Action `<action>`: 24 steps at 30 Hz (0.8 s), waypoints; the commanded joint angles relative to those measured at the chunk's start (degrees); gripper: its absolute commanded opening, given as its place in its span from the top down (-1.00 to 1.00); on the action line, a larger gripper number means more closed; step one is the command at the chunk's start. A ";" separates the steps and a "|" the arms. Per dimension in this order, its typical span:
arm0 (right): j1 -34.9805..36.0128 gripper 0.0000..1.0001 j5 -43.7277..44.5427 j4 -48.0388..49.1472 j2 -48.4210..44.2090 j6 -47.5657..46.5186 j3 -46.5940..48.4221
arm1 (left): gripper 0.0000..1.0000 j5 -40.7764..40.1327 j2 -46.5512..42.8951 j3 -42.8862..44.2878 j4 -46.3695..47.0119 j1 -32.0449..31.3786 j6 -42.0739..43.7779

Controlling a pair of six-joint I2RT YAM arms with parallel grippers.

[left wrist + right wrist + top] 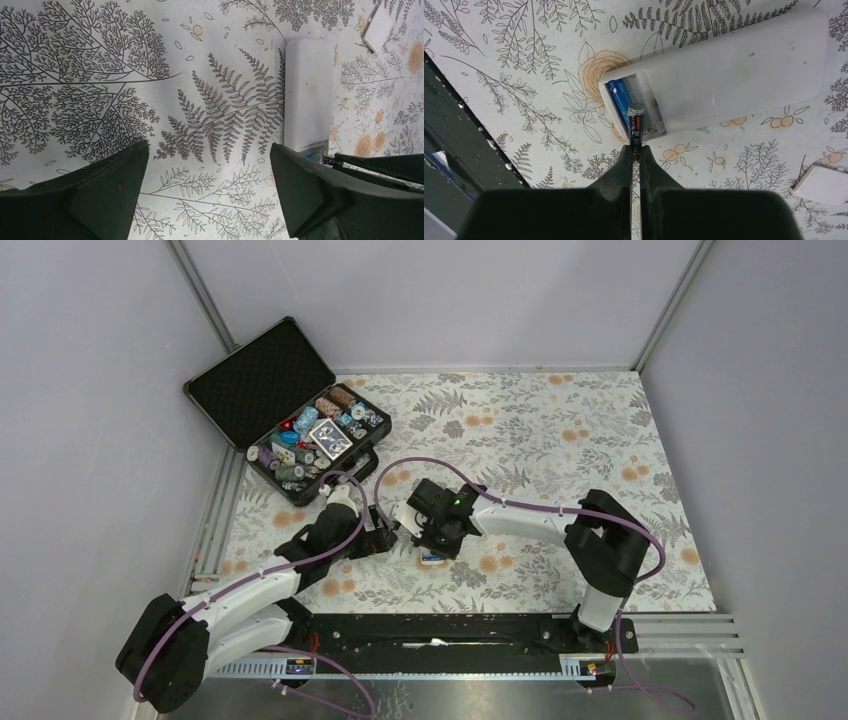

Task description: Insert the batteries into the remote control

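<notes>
The white remote control (734, 75) lies back up on the floral mat, its battery bay open at one end. The blue battery (618, 97) lies in the bay. My right gripper (636, 151) is shut on the dark reddish battery (635, 124) and holds it by one end, its other end over the bay beside the blue one. My left gripper (210, 170) is open and empty, low over the mat, with its right finger (310, 190) next to the remote (307, 95) at the bay end. In the top view my right gripper is over the remote (432, 559), which is mostly hidden.
A small white cover piece (821, 186) lies loose on the mat near the remote; it also shows in the left wrist view (378, 27). An open black case (300, 435) of thread spools and cards stands at the back left. White walls enclose the table.
</notes>
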 commanded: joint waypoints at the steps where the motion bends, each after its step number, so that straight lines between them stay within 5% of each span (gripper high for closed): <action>1: 0.85 0.91 -0.87 -1.56 1.29 -1.20 2.73 | -0.98 -1.33 -0.77 -0.49 0.84 0.22 0.13; 24: 1.16 0.46 0.26 -1.99 1.70 0.93 4.69 | -0.98 -0.05 -0.26 -0.67 2.09 0.35 0.13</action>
